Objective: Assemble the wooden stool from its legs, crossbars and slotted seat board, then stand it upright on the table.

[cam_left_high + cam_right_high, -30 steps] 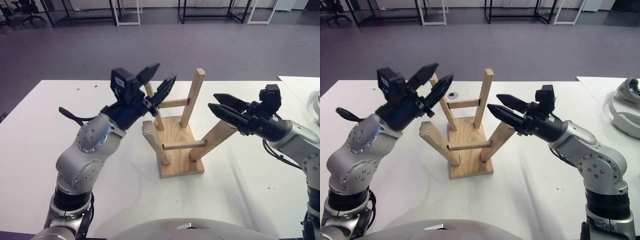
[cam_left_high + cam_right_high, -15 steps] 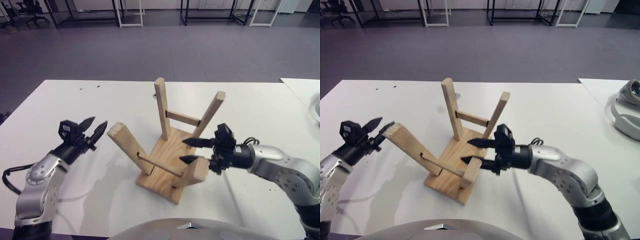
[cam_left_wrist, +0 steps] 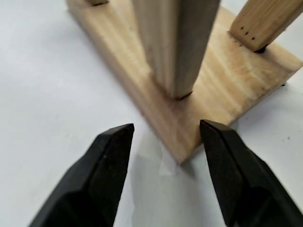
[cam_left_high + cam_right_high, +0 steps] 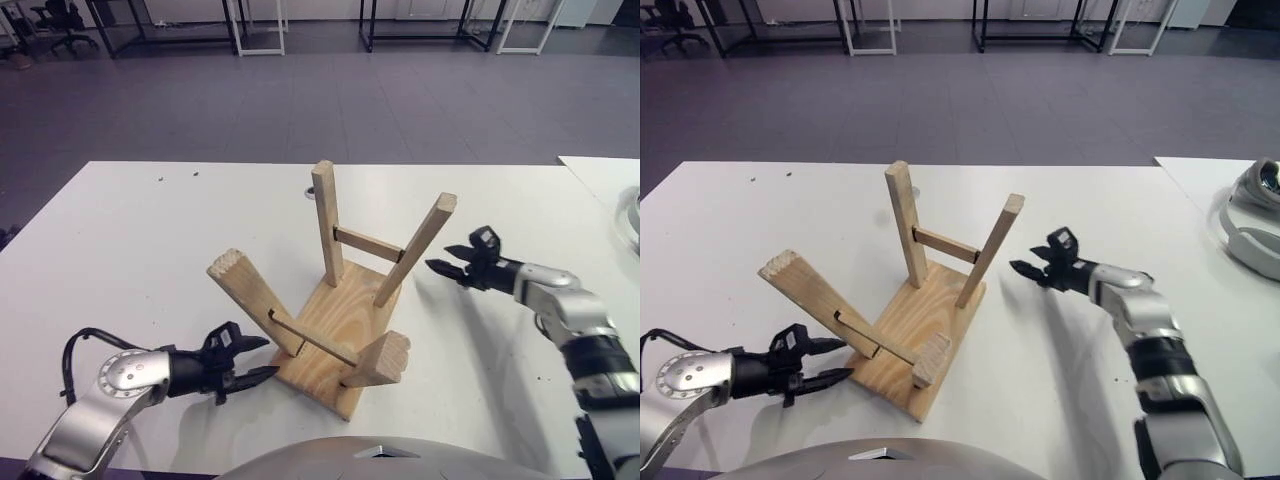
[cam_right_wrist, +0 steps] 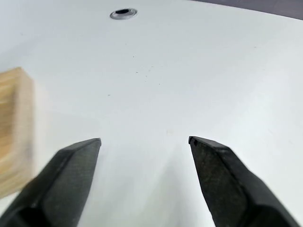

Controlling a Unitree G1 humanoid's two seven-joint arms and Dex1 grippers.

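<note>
Table (image 4: 150,230), white and broad, carries the wooden stool (image 4: 345,395) upside down near its middle, seat board (image 4: 335,310) flat on the surface and four legs splaying upward. A small round metal-rimmed hole (image 5: 122,13) sits in the tabletop beyond the stool. A grey-white rounded object (image 4: 1252,210) rests on a neighbouring table to the right. A black cable (image 4: 75,350) loops by the left arm. The near-left leg (image 4: 250,300) leans out above the left gripper (image 3: 166,125), which hangs low over the table, fingers spread and empty, just short of the board's near corner. The right gripper (image 5: 144,140), also parted and empty, hovers to the stool's right, apart from the far-right leg (image 4: 415,250).
</note>
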